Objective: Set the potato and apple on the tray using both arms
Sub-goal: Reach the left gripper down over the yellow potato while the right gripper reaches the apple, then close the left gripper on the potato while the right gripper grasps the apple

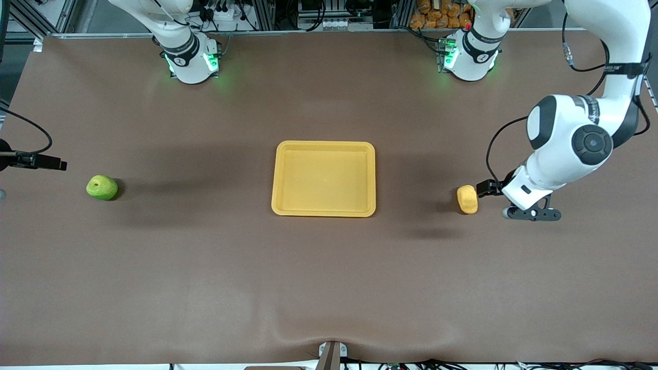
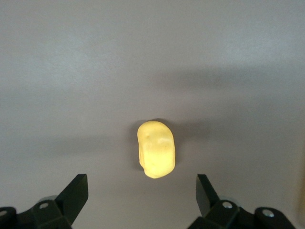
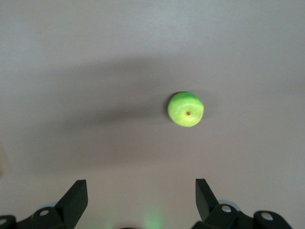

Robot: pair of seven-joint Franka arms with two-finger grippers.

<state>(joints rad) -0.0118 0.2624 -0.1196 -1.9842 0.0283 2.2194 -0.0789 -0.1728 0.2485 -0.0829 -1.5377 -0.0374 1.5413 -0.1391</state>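
Potato [image 2: 156,149] under open L gripper [image 2: 142,200]; apple [image 3: 186,109] under open R gripper [image 3: 141,200].

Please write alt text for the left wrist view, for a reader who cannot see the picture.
A yellow potato lies alone on the brown table, untouched, in line with the gap of the left gripper. Its two black fingers stand open, above the table and well clear of the potato.
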